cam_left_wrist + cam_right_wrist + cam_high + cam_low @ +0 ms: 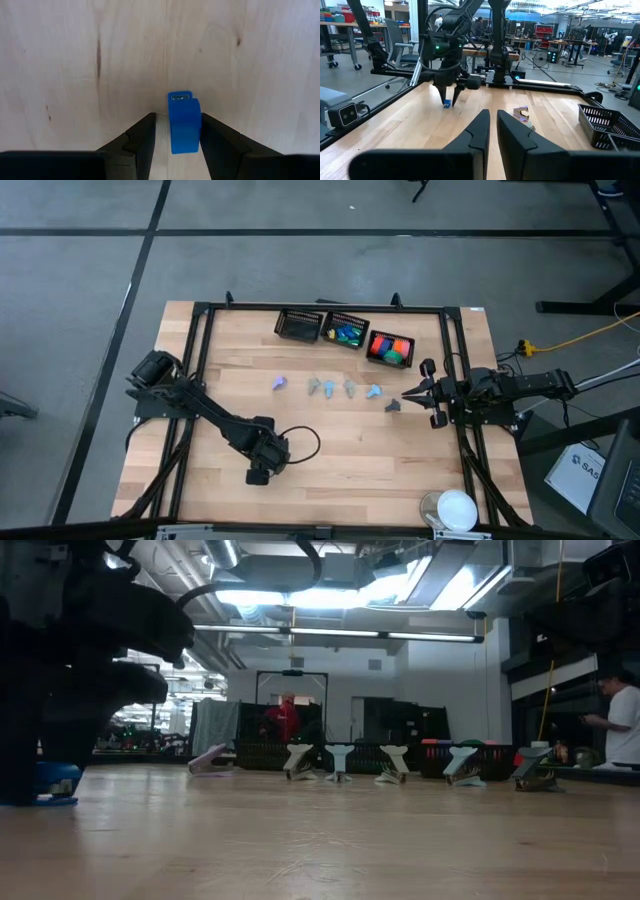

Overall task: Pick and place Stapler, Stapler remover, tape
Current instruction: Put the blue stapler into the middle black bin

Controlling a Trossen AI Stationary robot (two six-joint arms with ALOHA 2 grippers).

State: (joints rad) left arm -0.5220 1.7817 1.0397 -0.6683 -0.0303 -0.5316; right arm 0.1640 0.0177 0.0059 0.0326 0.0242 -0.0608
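Blue stapler sits on tabletop [75, 60] btwn left tool [176, 137] fingers, spread apart; touches one finger.

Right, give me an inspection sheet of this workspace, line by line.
Surface: light wooden table, black frame.
Job's things: one blue stapler on the wood between the left gripper's fingers; more in the middle basket; pastel stapler removers in a row.
Clutter: empty basket; basket of orange-red pieces; white round object.
Grippers: left gripper part open around the stapler; right gripper at the right edge, nearly closed, empty.
Cables: yellow cord on the floor.
Surroundings: person standing behind.
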